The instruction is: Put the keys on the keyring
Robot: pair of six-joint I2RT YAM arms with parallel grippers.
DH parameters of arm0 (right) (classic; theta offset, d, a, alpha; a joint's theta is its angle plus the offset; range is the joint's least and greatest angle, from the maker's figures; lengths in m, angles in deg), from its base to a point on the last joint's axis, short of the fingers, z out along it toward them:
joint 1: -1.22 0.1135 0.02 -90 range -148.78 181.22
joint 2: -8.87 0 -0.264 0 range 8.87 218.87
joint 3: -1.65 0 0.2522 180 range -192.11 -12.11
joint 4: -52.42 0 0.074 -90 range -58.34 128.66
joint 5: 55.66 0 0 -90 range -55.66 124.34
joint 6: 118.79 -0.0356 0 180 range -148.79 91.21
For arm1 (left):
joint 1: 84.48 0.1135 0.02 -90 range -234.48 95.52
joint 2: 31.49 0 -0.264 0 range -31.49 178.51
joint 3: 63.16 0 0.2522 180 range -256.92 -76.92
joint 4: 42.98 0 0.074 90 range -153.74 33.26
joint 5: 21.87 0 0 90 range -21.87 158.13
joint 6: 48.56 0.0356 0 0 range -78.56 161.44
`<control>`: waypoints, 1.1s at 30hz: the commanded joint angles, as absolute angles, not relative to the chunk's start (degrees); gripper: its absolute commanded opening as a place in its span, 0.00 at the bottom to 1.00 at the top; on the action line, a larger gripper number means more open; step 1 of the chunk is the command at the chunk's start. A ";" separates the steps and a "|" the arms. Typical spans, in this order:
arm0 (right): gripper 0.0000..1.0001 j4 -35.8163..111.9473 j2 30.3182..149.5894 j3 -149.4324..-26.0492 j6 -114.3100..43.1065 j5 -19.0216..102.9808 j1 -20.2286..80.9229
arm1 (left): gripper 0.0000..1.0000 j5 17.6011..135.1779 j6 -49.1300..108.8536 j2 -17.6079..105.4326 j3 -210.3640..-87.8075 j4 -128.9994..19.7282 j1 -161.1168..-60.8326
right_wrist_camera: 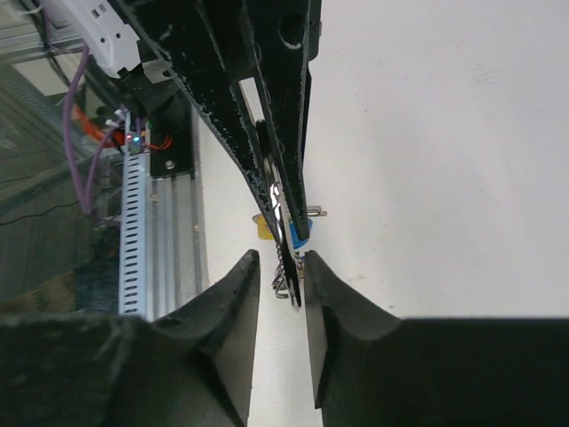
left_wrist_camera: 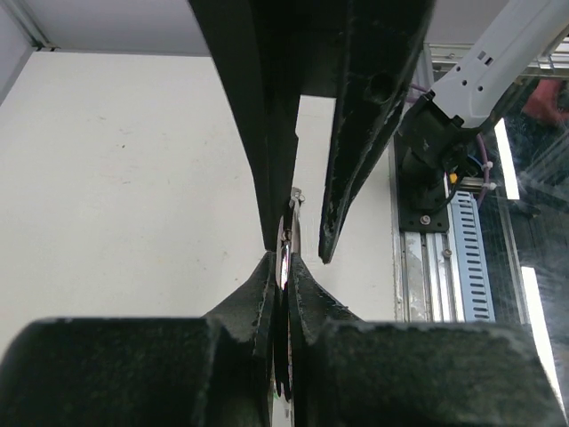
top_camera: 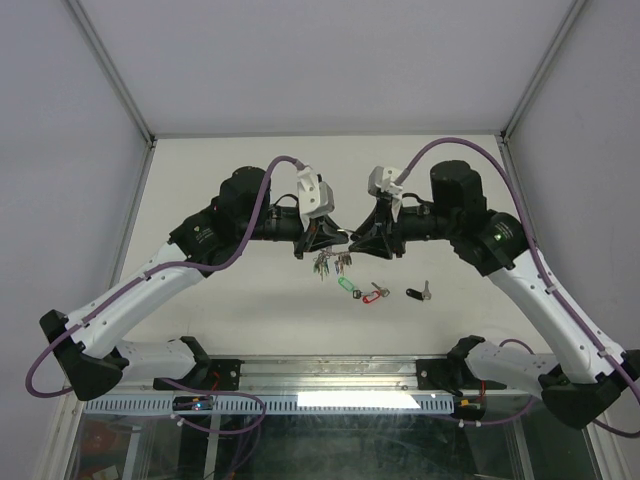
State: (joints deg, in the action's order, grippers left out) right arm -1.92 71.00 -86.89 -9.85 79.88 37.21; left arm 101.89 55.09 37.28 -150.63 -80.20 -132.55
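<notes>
My left gripper (top_camera: 328, 236) is shut on the thin silver keyring (top_camera: 343, 236) and holds it above the table; in the left wrist view the ring's edge (left_wrist_camera: 284, 253) is pinched between my fingertips (left_wrist_camera: 263, 283). A bunch of small keys (top_camera: 330, 263) hangs below it. My right gripper (top_camera: 358, 238) faces the left one, open, its jaws on either side of the ring (right_wrist_camera: 286, 267). Blue (right_wrist_camera: 300, 233) and yellow (right_wrist_camera: 263, 228) tags show behind. Three loose keys lie on the table: green tag (top_camera: 347, 285), red tag (top_camera: 373, 294), black tag (top_camera: 415, 292).
The white table (top_camera: 240, 300) is walled on the left, the right and at the back. A metal rail (top_camera: 330, 402) with cables runs along the near edge between the arm bases. The right arm's base (left_wrist_camera: 436, 169) shows in the left wrist view.
</notes>
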 commanded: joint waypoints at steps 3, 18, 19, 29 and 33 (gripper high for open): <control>0.46 9.35 63.08 -83.64 -16.53 73.55 37.32 | 0.00 98.53 51.01 33.50 -151.26 -74.55 -133.12; 0.57 24.02 43.65 -62.94 -28.71 53.79 37.26 | 0.00 84.97 43.41 30.91 -147.13 -69.71 -133.15; 0.58 23.24 43.58 -62.70 -28.62 54.15 37.30 | 0.00 85.56 43.18 31.17 -147.55 -69.94 -133.09; 0.58 24.76 42.71 -57.95 -28.41 67.55 37.28 | 0.00 93.47 42.32 30.03 -147.26 -67.01 -133.10; 0.57 28.41 41.87 -55.93 -29.31 74.99 37.29 | 0.00 99.03 42.74 29.19 -146.84 -65.93 -133.10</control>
